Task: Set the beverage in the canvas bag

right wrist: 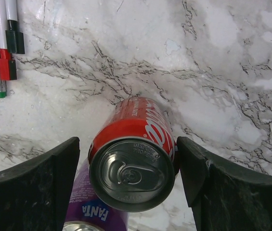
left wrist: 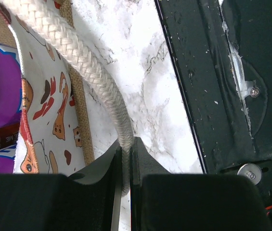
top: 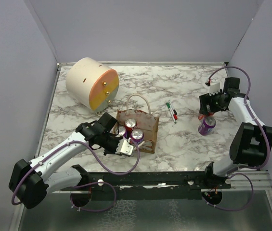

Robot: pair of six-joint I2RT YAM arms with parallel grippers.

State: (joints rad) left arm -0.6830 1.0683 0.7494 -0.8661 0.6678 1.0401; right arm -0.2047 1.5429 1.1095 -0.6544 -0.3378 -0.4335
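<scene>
Inside the bag [top: 152,134] three cans [top: 131,123] already stand; the left gripper [left wrist: 126,151] is pinched on its handle [left wrist: 92,72]. Well to the right, the right gripper [right wrist: 128,149] straddles a red can [right wrist: 131,173] beside a purple can [right wrist: 95,211]; it is not yet clamped. Both probably remain to load.

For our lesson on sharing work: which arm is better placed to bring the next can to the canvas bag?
Right. The right gripper has its jaws either side of the red cola can; the left gripper is shut on the canvas bag's rope handle.
</scene>
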